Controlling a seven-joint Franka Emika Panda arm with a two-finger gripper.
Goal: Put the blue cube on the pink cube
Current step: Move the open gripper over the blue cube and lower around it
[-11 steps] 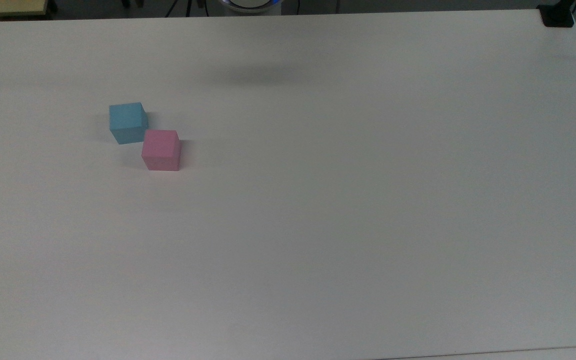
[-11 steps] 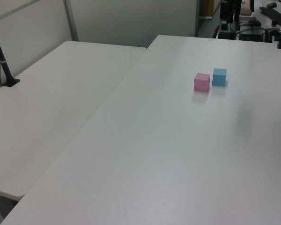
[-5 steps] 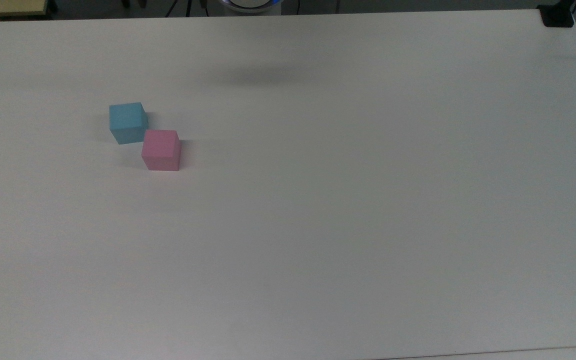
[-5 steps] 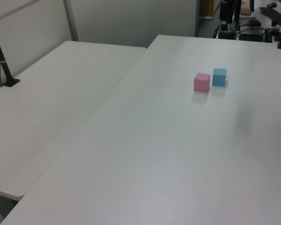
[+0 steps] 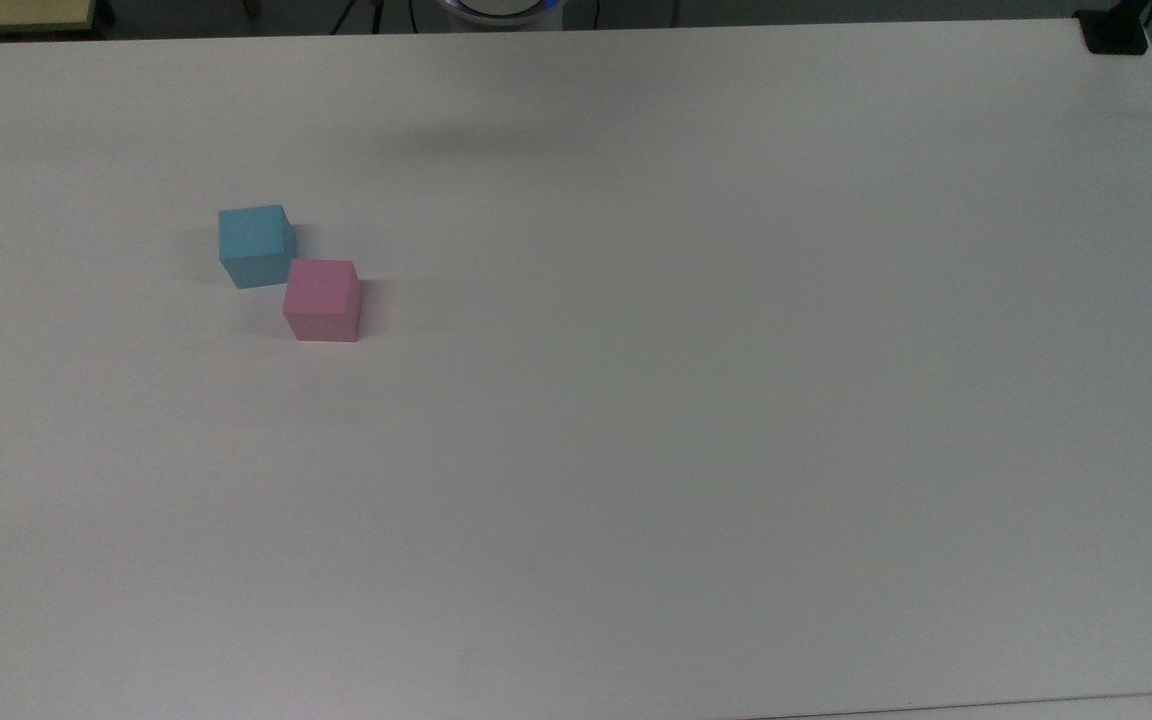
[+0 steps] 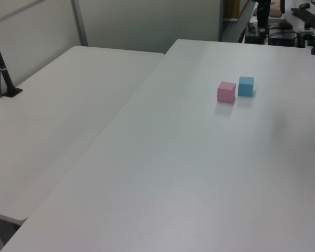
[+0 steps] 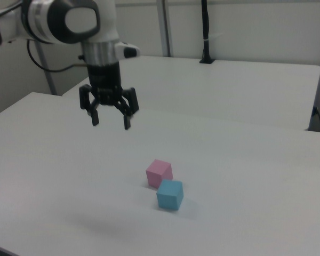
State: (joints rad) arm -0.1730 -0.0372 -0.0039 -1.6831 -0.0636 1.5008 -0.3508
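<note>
Right view, near to far: blue cube (image 7: pixel 170 194) on the white counter (image 7: pixel 245 160), touching the pink cube (image 7: pixel 159 173) just behind it. Both sit below the fingers (image 7: pixel 95 118) and toward the right view's right. Gripper (image 7: pixel 111 121) hangs in the air past the cubes, fingers spread, nothing grasped.

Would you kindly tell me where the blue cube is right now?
In the top view, the blue cube rests on the table's left half, just up-left of the pink cube.
</note>
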